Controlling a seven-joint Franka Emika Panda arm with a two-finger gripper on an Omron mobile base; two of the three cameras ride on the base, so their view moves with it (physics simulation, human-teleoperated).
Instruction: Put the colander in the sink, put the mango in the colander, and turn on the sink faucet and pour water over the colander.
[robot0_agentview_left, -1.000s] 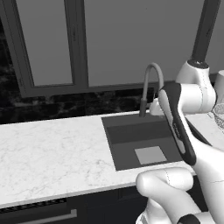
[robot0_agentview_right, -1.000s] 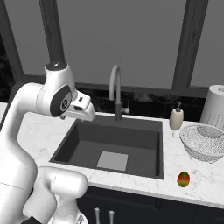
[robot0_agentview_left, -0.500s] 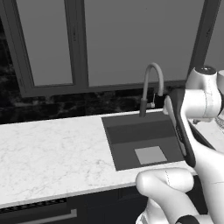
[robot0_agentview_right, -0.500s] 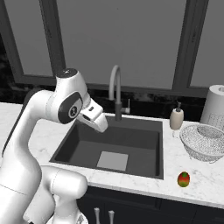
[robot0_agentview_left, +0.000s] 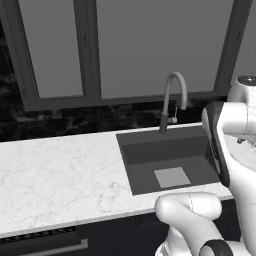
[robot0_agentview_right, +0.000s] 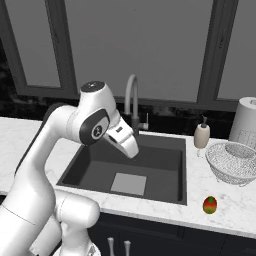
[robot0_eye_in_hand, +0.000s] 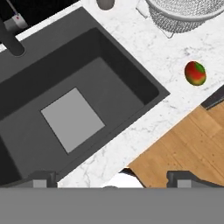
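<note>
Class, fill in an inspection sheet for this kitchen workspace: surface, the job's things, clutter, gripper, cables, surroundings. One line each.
Surface: white marble counter around a dark recessed sink.
Job's things: colander upright on the counter right of the sink, nothing visible in it; mango on the counter near the front edge, in front of the colander and apart from it; sink faucet behind the basin, no water seen.
Clutter: beige soap dispenser and a white paper towel roll at the back right.
Gripper: gripper above the sink's front edge, fingers apart, holding nothing.
Cables: nothing seen.
Surroundings: dark windows, wooden floor.
</note>
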